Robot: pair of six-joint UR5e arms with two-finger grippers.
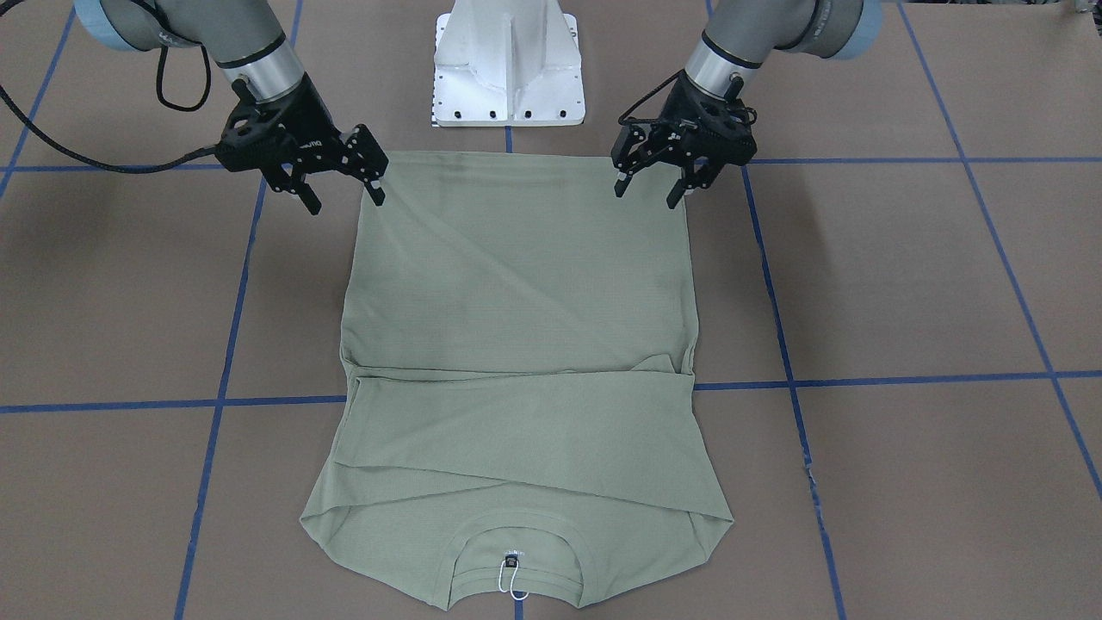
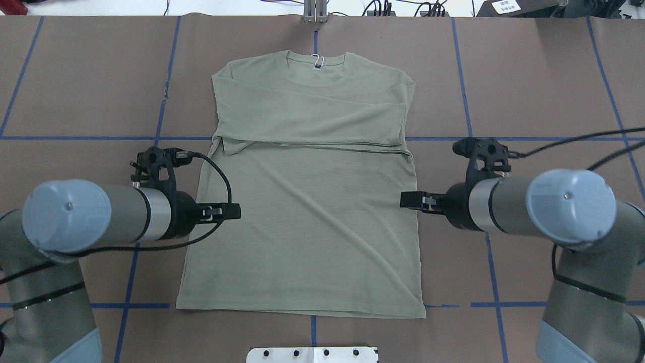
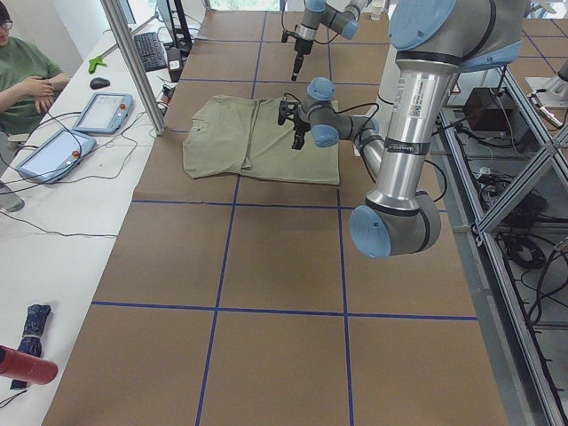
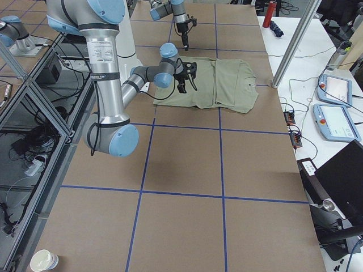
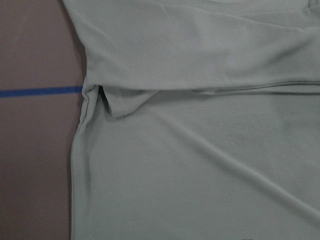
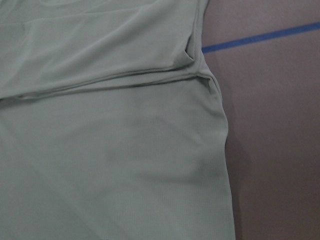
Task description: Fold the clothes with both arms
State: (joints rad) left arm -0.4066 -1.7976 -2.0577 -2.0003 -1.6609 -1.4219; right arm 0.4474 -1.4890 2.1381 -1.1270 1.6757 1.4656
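My left gripper (image 1: pixel 647 192) hangs well above one side edge of the shirt (image 1: pixel 516 284), fingers spread, nothing in them. The shirt lies flat mid-table (image 1: pixel 904 284) with the hem on my side. Its sleeves (image 1: pixel 516 430) are folded across the chest, and the collar with its white tag (image 1: pixel 513 579) is at the far end. My right gripper (image 1: pixel 344 202) is above the other side edge — spread too and empty.
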